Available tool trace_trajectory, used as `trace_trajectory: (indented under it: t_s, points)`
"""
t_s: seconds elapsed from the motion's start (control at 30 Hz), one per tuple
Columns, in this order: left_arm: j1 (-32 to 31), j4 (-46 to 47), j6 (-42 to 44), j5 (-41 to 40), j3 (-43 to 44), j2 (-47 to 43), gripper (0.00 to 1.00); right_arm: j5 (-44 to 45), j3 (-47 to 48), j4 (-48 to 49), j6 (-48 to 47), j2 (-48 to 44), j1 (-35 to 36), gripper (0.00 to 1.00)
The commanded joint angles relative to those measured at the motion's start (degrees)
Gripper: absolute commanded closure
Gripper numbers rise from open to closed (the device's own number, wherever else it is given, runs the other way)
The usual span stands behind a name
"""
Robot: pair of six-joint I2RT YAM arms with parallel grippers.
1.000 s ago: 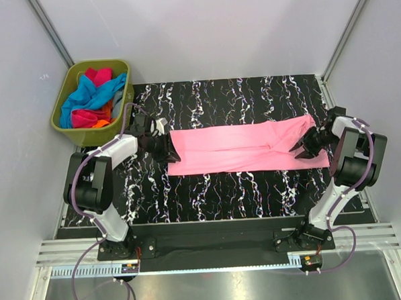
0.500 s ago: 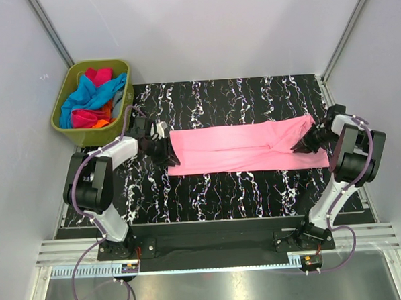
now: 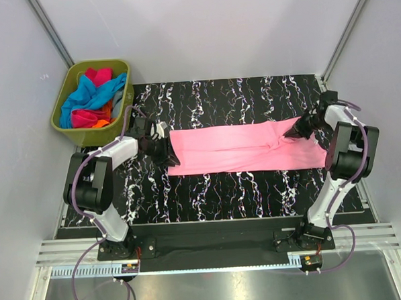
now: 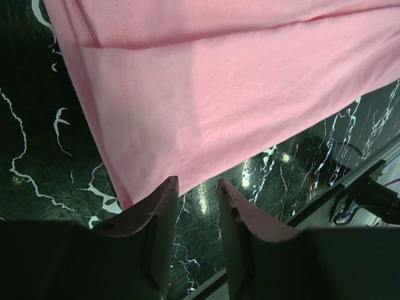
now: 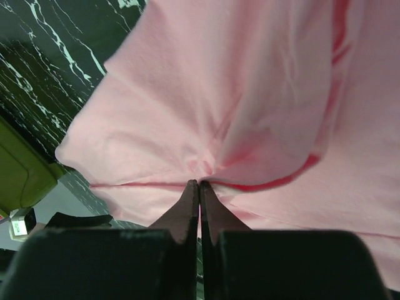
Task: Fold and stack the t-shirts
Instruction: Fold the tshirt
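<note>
A light pink t-shirt lies folded into a long band across the black marbled mat. My left gripper stands open at the band's left end. In the left wrist view its fingertips sit at the near corner of the pink cloth, with only mat between them. My right gripper is at the far right corner of the band. In the right wrist view it is shut on the pink cloth, which puckers and bunches at the tips. More t-shirts in blue, magenta and orange fill the bin.
An olive-green plastic bin stands off the mat's far left corner. Grey walls close in the back and both sides. Bare mat runs along the near side of the pink band, in front of the arm bases.
My right gripper has shut on the pink cloth and shifted toward the far right corner of the band. The left gripper has not moved and stays open.
</note>
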Motion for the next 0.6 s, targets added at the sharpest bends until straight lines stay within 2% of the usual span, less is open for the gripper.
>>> trace_trajectory:
  t_s: [0.0,0.57]
  points:
    - [0.19,0.95,0.74,-0.02,0.43,-1.34,0.63,-1.92,3.65,0.60,1.85,2.64,1.22,1.00]
    - [0.19,0.87,0.56,-0.90,-0.36,-1.16,0.63,-3.42,14.99,-1.69,1.50,11.17,5.00,1.00]
